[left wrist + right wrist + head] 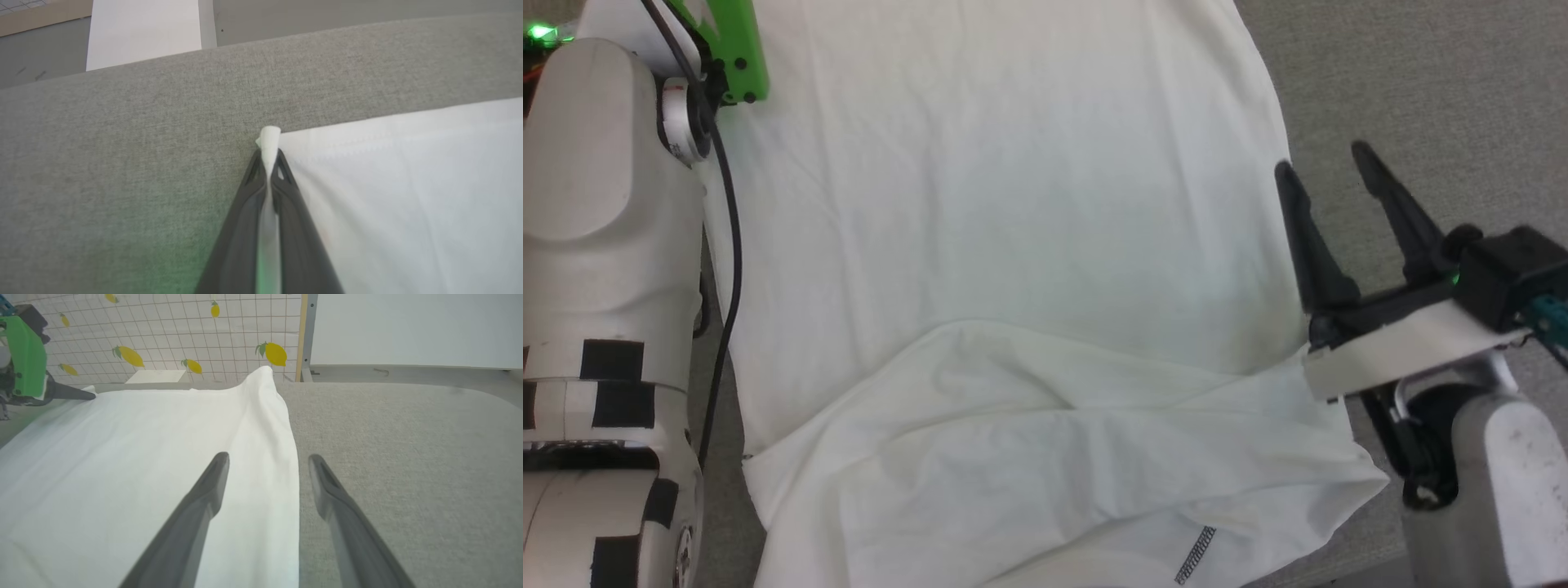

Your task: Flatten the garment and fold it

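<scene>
Left gripper (269, 157) pinches the garment (408, 196); right gripper (1321, 159) stands open.
The left gripper's two dark fingers are pressed together on a corner of the garment, with a small tuft of cloth beyond the tips. Its pale forearm (596, 204) lies along the garment's left edge. The right gripper's fingers are spread wide at the garment's right edge, one over the cloth, one outside it, holding nothing.

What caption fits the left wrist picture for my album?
Left gripper shut on a corner of the white T-shirt, on a grey fabric surface.
</scene>
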